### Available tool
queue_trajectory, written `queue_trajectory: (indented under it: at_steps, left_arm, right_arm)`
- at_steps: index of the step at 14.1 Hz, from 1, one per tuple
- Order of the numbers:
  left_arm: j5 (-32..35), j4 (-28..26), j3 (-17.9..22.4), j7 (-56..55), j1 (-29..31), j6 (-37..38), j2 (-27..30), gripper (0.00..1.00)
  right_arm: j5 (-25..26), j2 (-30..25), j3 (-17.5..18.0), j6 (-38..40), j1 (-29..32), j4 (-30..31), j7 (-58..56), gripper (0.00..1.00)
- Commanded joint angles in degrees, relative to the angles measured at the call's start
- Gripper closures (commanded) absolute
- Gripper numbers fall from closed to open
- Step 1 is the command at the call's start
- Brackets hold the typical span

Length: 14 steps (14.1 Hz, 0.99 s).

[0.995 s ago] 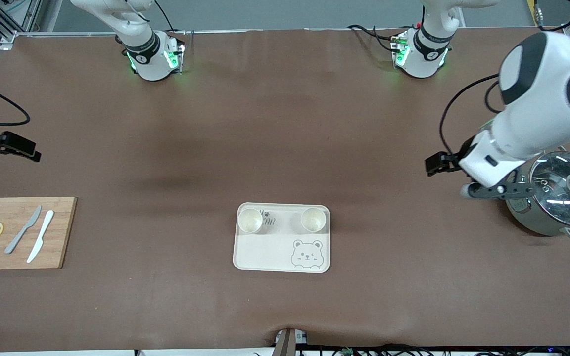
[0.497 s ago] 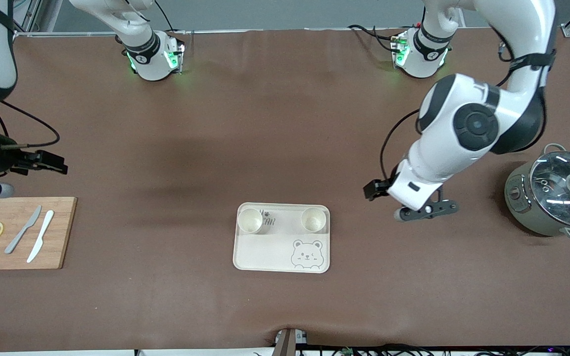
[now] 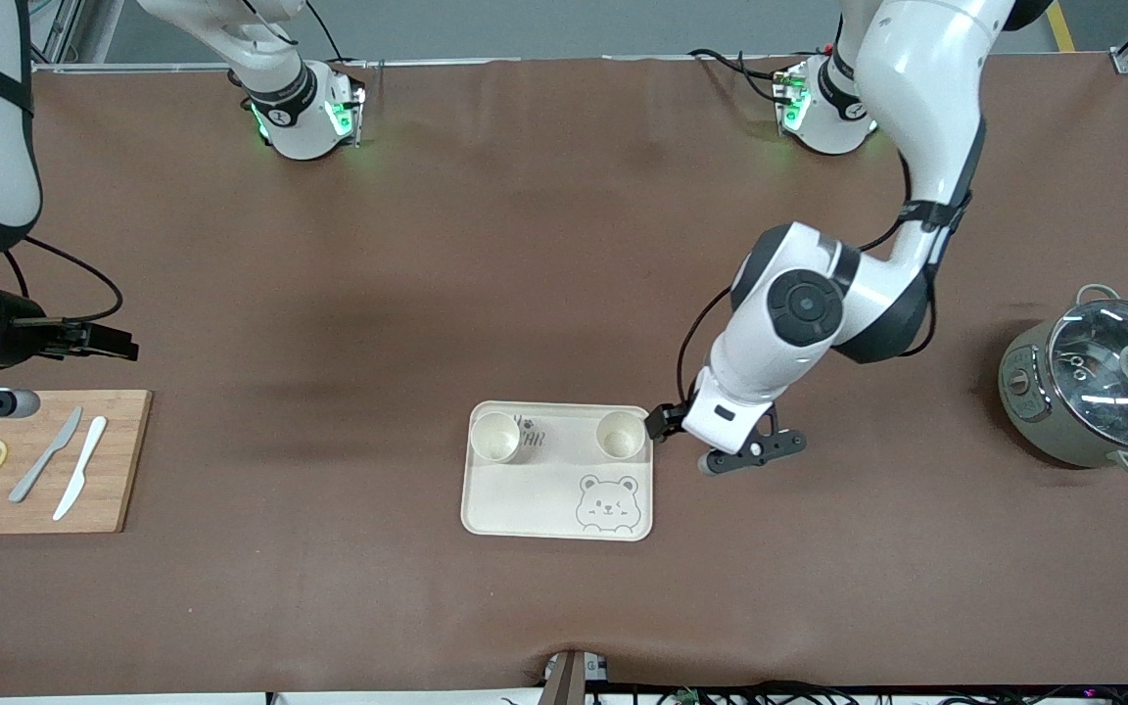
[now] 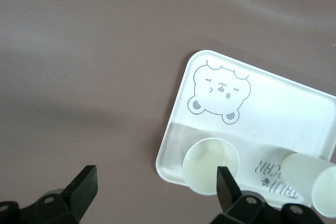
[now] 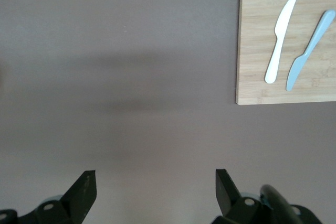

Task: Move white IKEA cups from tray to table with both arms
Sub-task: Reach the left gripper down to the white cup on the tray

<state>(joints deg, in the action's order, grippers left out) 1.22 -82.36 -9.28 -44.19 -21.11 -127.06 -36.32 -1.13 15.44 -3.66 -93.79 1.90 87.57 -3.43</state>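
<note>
Cups (image 3: pixel 621 436) stand on the tray (image 3: pixel 525 499); left gripper (image 3: pixel 701 443), jaws released, hovers beside the tray and could clip its rim; right gripper (image 3: pixel 35 372), released, waits near the cutting board (image 3: pixel 118 460).

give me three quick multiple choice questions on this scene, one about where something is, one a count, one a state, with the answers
1. Where do the two white cups stand?
A. on the cutting board
B. on the tray
C. on the bare table

2. How many knives lie on the bamboo cutting board?
A. one
B. two
C. three

3. How is the left gripper?
A. open and empty
B. shut on a cup
C. shut on the pot lid

Answers:
1 B, both cups stand along the edge of the tray that is farther from the front camera.
2 B, a grey knife and a white knife lie side by side.
3 A, in the left wrist view its fingers stand wide apart above the tray's edge, nothing between them.
</note>
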Motion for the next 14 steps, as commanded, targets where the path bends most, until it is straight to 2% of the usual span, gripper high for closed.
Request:
queue_trajectory:
  at_steps: [1, 6, 9, 13, 14]
  left_arm:
    - [2.8, 2.4, 0.7, -2.0, -2.9, -2.0, -3.5, 0.0]
    - [5.1, 2.0, 0.6, -2.5, -5.1, -2.5, -6.6, 0.0]
    - [6.5, 2.0, 0.7, -2.5, -5.8, -5.0, -8.3, 0.03]
    - [6.6, 2.0, 0.7, -2.3, -5.8, -7.2, -10.3, 0.2]
    - [6.8, 2.0, 0.7, -2.3, -5.8, -7.3, -10.5, 0.3]
  right_arm:
    - [0.5, 1.7, 0.5, 0.5, 0.8, -1.7, 0.7, 0.0]
    - [0.3, 1.9, 0.8, 0.5, -0.1, -2.7, 7.8, 0.0]
    - [0.1, 5.4, 0.9, -0.8, -1.5, -3.5, 8.4, 0.0]
    - [0.0, 10.9, 0.9, -9.5, -6.0, -3.5, 10.2, 0.0]
    - [0.0, 12.3, 0.9, -11.2, -6.4, -3.5, 11.4, 0.0]
